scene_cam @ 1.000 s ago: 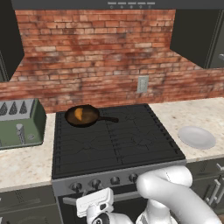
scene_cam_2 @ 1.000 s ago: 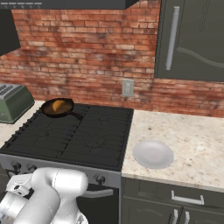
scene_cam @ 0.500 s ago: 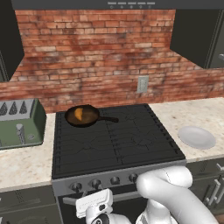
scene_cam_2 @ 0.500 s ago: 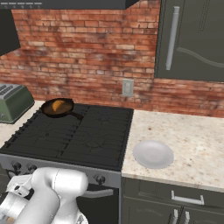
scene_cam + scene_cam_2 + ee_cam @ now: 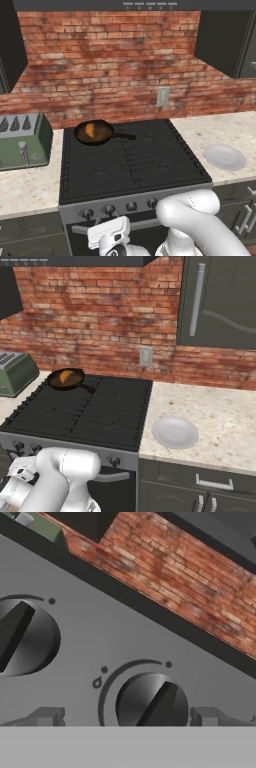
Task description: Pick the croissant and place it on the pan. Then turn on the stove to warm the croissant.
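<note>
Croissant point(image 5: 89, 130): rests in pan point(image 5: 100, 135), ten o'clock burner, ready for warming.
Gripper point(image 5: 125, 717): fingertips point(image 5: 48, 716) spread, flanking stove point(image 5: 132, 160) knob point(image 5: 151, 702) for turning.

Left knob point(image 5: 20, 637) cut by the frame edge (hand view); toaster point(image 5: 22, 142) cropped too.

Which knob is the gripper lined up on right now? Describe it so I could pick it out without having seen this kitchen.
Start at the stove, the black range between the green toaster and the white plate. Along its grey front panel runs a row of round dark knobs. In the hand view, the knob sits between the open gripper tips, unlike its neighbour off to the side.
</note>
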Controlling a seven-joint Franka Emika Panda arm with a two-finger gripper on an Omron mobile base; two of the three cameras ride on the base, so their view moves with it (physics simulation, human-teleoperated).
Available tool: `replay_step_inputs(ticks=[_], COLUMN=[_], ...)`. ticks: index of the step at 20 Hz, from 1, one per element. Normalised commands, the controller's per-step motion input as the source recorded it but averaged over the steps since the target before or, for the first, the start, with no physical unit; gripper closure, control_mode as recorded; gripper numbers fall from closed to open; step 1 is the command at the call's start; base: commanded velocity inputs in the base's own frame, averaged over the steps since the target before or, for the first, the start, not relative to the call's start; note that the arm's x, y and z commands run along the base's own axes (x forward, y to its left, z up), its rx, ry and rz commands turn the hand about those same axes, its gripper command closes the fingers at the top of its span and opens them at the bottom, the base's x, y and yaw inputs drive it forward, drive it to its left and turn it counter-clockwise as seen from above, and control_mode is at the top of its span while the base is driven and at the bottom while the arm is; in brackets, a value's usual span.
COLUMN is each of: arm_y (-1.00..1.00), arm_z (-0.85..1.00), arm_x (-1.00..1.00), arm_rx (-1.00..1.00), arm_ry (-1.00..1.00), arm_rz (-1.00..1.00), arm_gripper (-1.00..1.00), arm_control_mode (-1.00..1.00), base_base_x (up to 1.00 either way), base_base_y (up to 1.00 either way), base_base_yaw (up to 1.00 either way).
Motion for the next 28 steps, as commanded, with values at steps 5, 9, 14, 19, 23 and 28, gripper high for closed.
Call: replay_step_inputs(ticks=[5,9,14,19,23,28], arm_y=[-0.09,0.00,0.00,0.00,0.00,0.00], arm_z=[0.00,0.00,0.00,0.00,0.00,0.00], arm_x=[0.00,0.09,0.25,0.27,0.26,0.32], arm_rx=[0.00,0.00,0.00,0.00,0.00,0.00], arm_ry=[0.00,0.00,0.01,0.03,0.03,0.04], arm_rz=[0.00,0.00,0.00,0.00,0.00,0.00], arm_gripper=[-1.00,-1.00,-1.00,-1.00,-1.00,1.00], arm_control_mode=[-1.00,-1.00,-1.00,-1.00,-1.00,-1.00], base_base_x=[0.00,0.00,0.00,0.00,0.00,0.00], base_base_y=[0.00,0.00,0.00,0.00,0.00,0.00], base_base_yaw=[0.00,0.00,0.00,0.00,0.00,0.00])
